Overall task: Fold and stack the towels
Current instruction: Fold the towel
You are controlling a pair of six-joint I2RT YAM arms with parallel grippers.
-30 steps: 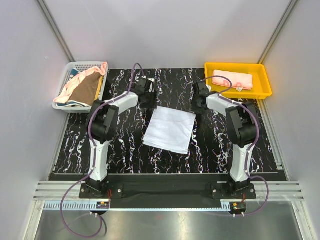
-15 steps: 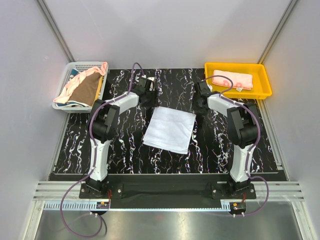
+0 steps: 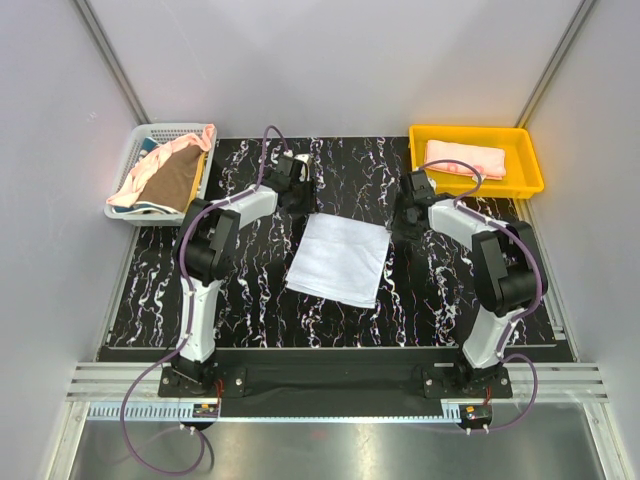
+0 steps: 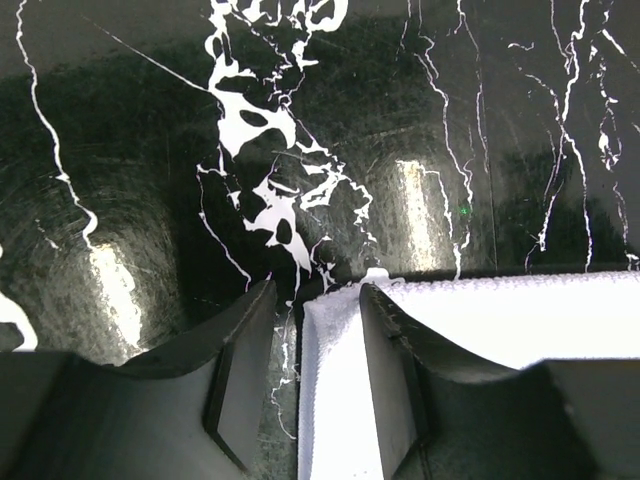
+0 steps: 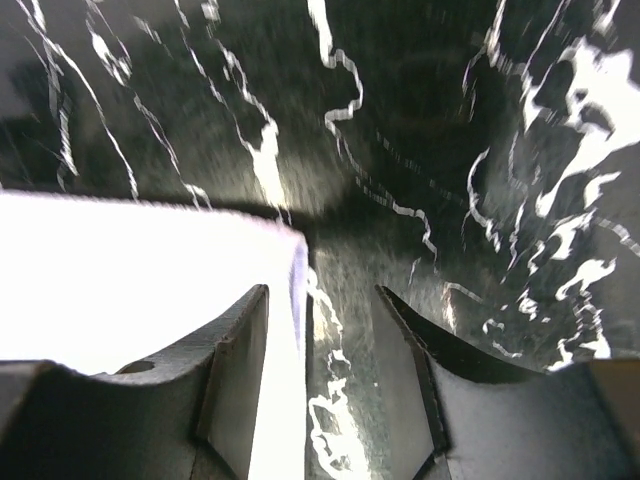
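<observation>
The white towel (image 3: 340, 258) lies flat mid-surface (image 3: 260, 300). I have the left claw (image 4: 315, 300) and right claw (image 5: 320, 300) both released, each straddling a far corner — the first fold's pickup. Next, I'd say: pinch both corners, lift, carry them toward me.

The left arm (image 3: 205, 250) and right arm (image 3: 497, 268) rise from their bases, fold at the elbows and reach forward and inward, wrists pitched downward. The left end effector (image 4: 317, 300) sits low with its jaws parted. The right end effector (image 5: 322, 298) is equally low, with its jaws apart too.
</observation>
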